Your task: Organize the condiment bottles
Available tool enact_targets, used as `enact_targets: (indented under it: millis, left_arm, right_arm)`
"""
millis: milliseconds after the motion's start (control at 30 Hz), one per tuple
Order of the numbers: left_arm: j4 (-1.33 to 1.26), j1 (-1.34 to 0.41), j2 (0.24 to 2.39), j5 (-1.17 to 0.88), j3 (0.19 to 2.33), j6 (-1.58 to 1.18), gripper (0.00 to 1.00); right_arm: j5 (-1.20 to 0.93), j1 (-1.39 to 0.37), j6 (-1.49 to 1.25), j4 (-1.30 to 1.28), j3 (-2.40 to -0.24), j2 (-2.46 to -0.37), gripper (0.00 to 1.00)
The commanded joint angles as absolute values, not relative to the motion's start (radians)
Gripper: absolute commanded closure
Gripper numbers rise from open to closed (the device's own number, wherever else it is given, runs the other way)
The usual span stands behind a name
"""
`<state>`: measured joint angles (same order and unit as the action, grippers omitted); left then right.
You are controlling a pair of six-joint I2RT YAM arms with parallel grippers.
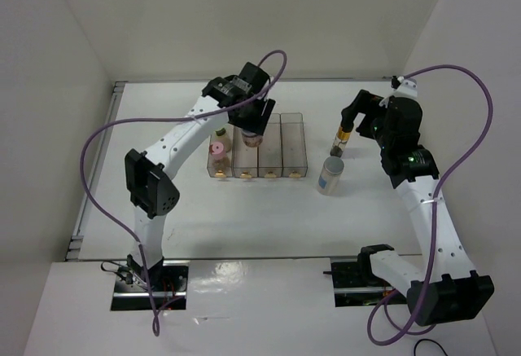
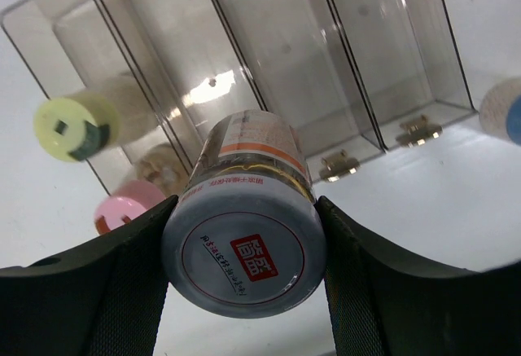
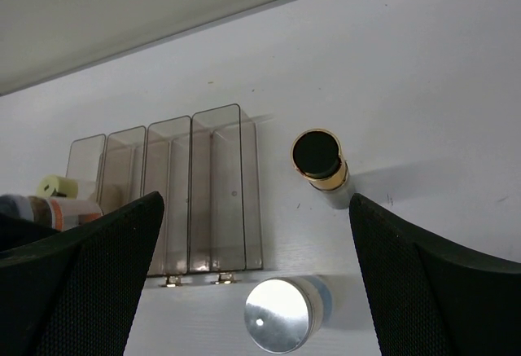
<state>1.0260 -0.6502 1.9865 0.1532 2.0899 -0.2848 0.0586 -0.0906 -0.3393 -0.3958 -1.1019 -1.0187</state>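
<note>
Left hand (image 1: 255, 129) clamped on the labelled jar (image 2: 244, 250) above the rack (image 2: 342, 63), mid-placement; next it must line up over a free slot and lower, right hand (image 3: 255, 197) spread wide.

Bright even light, soft shadows, glare spot on clear rack (image 2: 213, 87)

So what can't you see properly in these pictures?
Top view: the jar with white-red labelled lid is mostly hidden under the left gripper; whether it is inside the rack is unclear.
Top view: the yellow-lidded jar is partly covered by the left arm.
Left wrist view: the grey-white capped cylinder is cut off by the right edge and blurred.
Top view: the slim black-capped amber bottle label is too small to read.
</note>
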Motion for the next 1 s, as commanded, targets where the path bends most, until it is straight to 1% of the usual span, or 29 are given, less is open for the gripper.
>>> enact_targets:
  millis: [0,133,300,367,767,967]
  left_arm:
    - [1.005,-0.615,2.017,0.163,2.218,-0.249,0.47]
    - [1.058,-0.586,2.112,0.163,2.361,-0.224,0.47]
    - [1.088,-0.577,2.189,0.163,2.401,-0.204,0.47]
    - [1.088,-0.568,2.2,0.153,2.391,-0.204,0.47]
    - [0.948,-0.526,2.141,0.101,2.134,-0.195,0.47]
    - [0.91,-0.526,2.131,0.078,2.097,-0.195,0.47]
  right_arm:
    - [0.04,-0.075,-0.344,-0.342,-1.091,-1.011,0.01]
    - [0.022,-0.075,-0.334,-0.342,-1.091,-1.011,0.01]
    - [0.012,-0.075,-0.325,-0.351,-1.091,-1.011,0.01]
    - [0.012,-0.075,-0.325,-0.36,-1.091,-1.011,0.01]
    - [-0.015,-0.075,-0.325,-0.36,-1.1,-1.02,0.01]
    - [-0.015,-0.066,-0.325,-0.36,-1.1,-1.029,0.01]
